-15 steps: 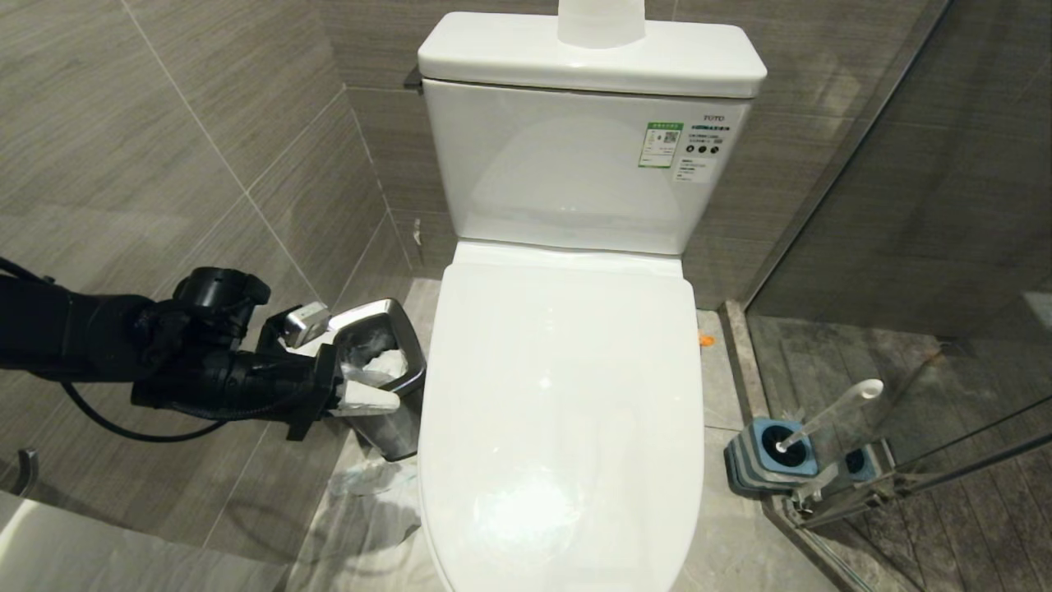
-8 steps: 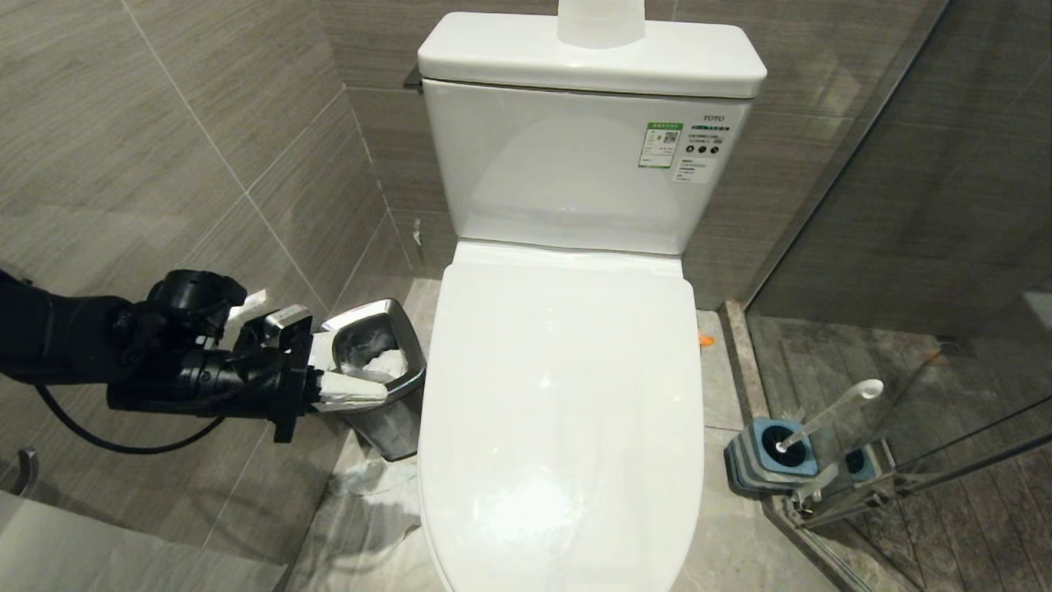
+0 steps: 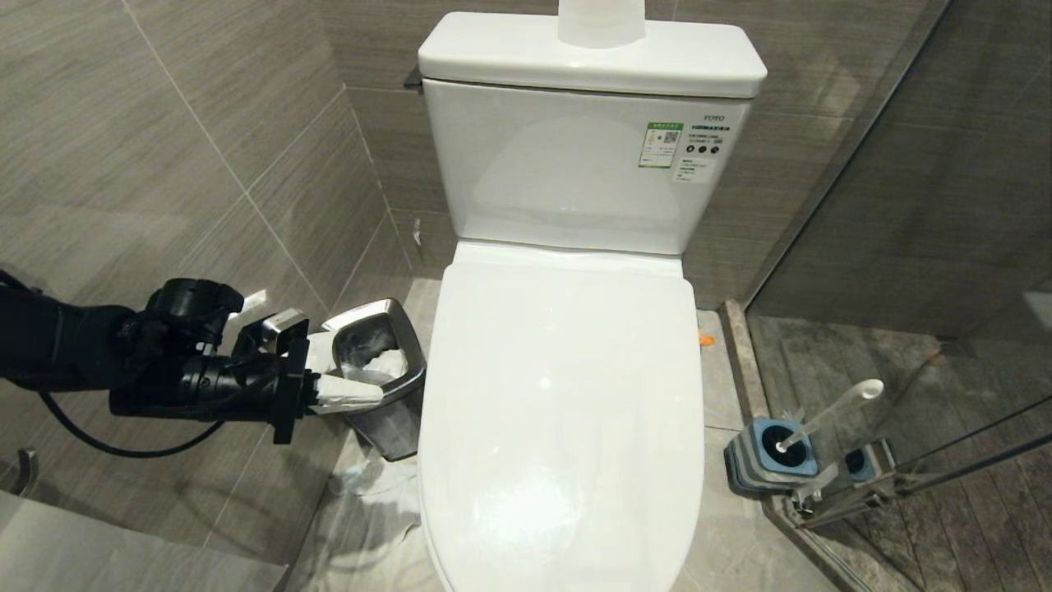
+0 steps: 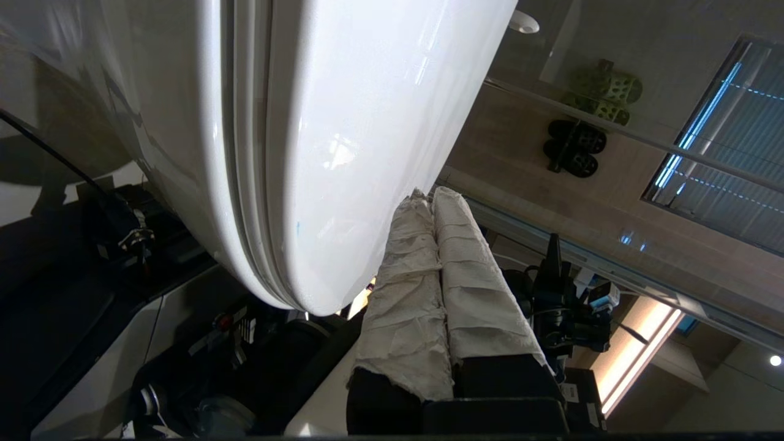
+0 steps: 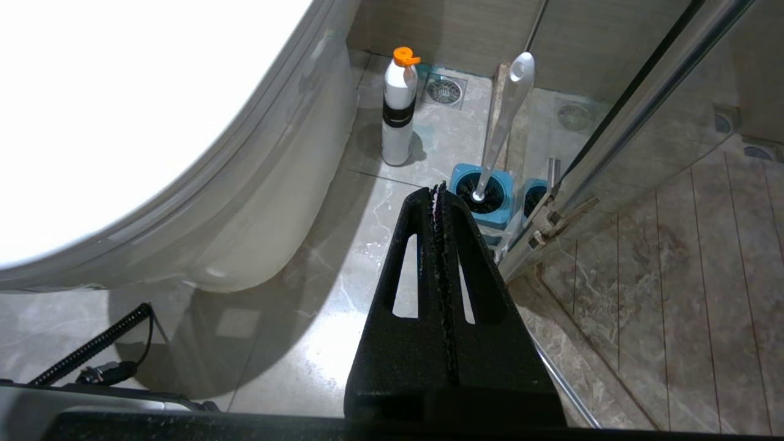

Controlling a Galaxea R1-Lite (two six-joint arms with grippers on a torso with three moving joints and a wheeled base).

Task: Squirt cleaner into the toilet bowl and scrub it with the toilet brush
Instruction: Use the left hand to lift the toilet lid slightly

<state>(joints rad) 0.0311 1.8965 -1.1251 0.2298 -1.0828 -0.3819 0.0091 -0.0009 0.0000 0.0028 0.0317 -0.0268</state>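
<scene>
The toilet's white lid [image 3: 559,395] is down, so the toilet bowl is hidden. A cleaner bottle shows. My left gripper [image 3: 380,393], its fingers wrapped in white paper, is shut and empty. It hovers at a downward slant by the steel waste bin [image 3: 396,432], left of the toilet. In the left wrist view the gripper [image 4: 429,195] points at the lid's side edge [image 4: 306,153]. The toilet brush [image 3: 830,411] stands in its blue holder [image 3: 772,464] on the floor to the right. My right gripper [image 5: 438,187] is shut and empty, low above the floor, short of the brush [image 5: 508,110].
A white bottle with an orange cap [image 5: 398,104] stands on the floor beside the toilet base. A glass shower door [image 3: 904,247] closes off the right side behind the holder. Tiled wall [image 3: 164,164] runs along the left. A white object [image 3: 600,20] sits on the tank.
My left gripper has drawn back a little to the left, away from the toilet, and is still shut. Nothing else has moved.
</scene>
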